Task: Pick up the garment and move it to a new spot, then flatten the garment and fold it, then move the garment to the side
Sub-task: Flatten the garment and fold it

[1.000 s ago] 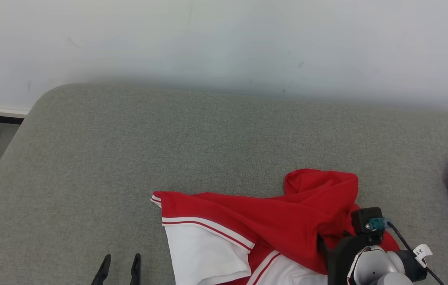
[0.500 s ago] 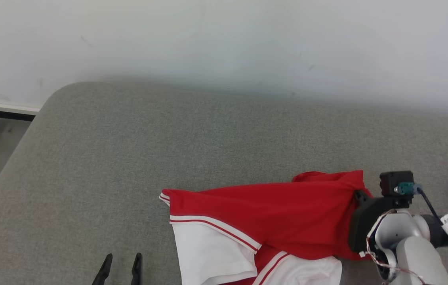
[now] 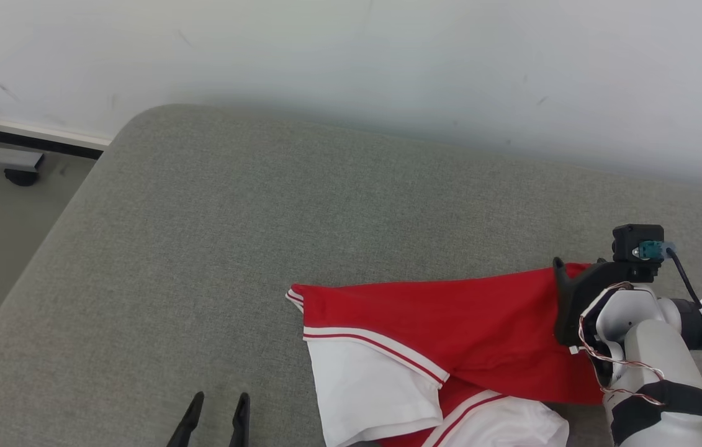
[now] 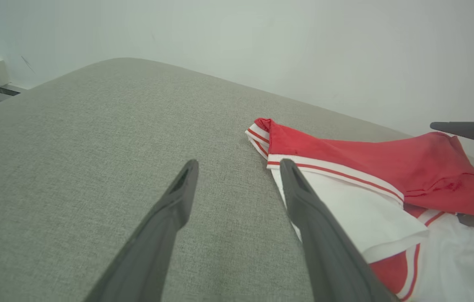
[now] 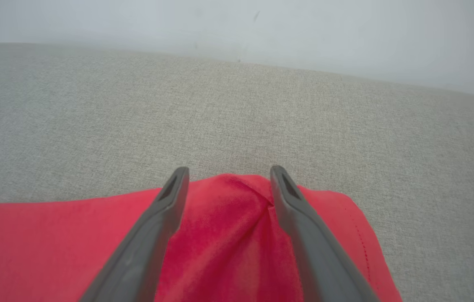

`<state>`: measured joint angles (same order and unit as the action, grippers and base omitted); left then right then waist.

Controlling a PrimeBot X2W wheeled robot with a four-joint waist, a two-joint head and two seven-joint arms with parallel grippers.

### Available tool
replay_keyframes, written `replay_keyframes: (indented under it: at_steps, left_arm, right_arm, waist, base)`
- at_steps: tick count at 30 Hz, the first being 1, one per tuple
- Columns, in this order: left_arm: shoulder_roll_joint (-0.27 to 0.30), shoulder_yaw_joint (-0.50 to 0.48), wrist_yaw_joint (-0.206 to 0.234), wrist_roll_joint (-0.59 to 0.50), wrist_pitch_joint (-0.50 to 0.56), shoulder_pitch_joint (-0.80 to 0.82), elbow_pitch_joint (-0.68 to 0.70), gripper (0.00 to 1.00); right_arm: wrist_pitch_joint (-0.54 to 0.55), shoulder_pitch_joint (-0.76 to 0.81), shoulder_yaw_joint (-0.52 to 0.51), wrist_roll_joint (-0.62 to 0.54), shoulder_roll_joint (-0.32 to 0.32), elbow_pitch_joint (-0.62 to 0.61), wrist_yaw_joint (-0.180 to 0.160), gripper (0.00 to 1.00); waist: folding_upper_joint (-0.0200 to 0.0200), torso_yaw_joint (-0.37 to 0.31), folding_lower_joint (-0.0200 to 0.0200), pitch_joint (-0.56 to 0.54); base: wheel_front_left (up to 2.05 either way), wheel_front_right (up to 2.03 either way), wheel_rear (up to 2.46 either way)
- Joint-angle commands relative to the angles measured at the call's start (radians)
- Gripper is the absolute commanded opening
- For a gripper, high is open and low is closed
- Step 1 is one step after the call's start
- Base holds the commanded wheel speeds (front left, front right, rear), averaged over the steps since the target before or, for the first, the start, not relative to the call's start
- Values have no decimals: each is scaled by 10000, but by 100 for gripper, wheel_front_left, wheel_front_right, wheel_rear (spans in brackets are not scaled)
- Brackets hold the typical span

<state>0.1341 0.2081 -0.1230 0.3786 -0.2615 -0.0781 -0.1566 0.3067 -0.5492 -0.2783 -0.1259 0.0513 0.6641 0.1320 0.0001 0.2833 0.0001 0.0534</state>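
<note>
A red-and-white knit garment with striped trim (image 3: 437, 323) lies partly spread on the grey fabric-covered desk (image 3: 264, 217), towards the front edge and right of the middle. Its red panel lies fairly flat on top, and the white parts are bunched beneath it on the near side. The right end effector (image 5: 229, 170) is over the garment's far right corner. Its two dark fingers stand apart, open, with a raised fold of red cloth lying between them but not pinched. The left end effector (image 3: 220, 397) is low over bare desk near the front edge, just left of the garment's striped hem. Its fingers are also spread open and it holds nothing. Behind the desk's far edge rises a pale wall (image 3: 388, 62), and the desk's rounded far left corner gives way to floor (image 3: 3, 217).
</note>
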Motion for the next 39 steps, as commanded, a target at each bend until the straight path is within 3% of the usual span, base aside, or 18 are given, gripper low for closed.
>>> replay_keyframes:
  at_steps: [1, 13, 17, 28, 29, 30, 33, 35, 39]
  left_arm:
    - [-14, 56, 1, 132, 71, -11, -50, 100]
    - [-78, 829, -52, 992, 1650, 222, -1319, 100]
    - [-205, 945, 176, 983, 1946, 467, -2052, 100]
    - [-396, 1230, 542, 810, 2270, 1097, -3598, 100]
    - [-412, 1249, 607, 801, 2312, 1160, -3724, 88]
    - [-426, 1261, 627, 797, 2329, 1215, -3830, 44]
    - [-484, 1267, 727, 848, 2287, 1312, -4099, 24]
    - [-500, 1281, 724, 895, 2258, 1388, -4227, 0]
    - [-509, 1390, 579, 951, 2217, 1464, -4378, 0]
  right_arm:
    - [-91, 76, 10, 46, 62, 25, -22, 100]
    - [154, 1533, 979, 1104, 235, -1738, -21, 100]
    - [438, 1972, 1269, 1479, 216, -2361, -22, 100]
    - [917, 2705, 1303, 1911, 282, -3403, -21, 100]
    - [955, 2753, 1262, 1907, 298, -3458, -21, 100]
    - [976, 2797, 1242, 1892, 302, -3510, -21, 100]
    - [1112, 2882, 1125, 1800, 288, -3598, -21, 100]
    - [1236, 2917, 1037, 1696, 282, -3586, -21, 100]
    - [1481, 2680, 905, 1546, 273, -3327, -21, 100]
  waist:
    - [-1, -44, -1, -128]
    - [-1, -1588, -1, -657]
    - [-1, -2012, -1, -621]
    - [-1, -2292, -1, -626]
    - [-1, -2298, -1, -626]
    - [-1, -2304, -1, -626]
    - [-1, -2325, -1, -620]
    - [-1, -2334, -1, -607]
    - [-1, -2331, -1, -528]
  base:
    - [0, 0, 0]
    - [0, 0, 0]
    - [0, 0, 0]
    - [0, 0, 0]
    - [0, 0, 0]
    - [0, 0, 0]
    - [0, 0, 0]
    - [0, 0, 0]
    - [0, 0, 0]
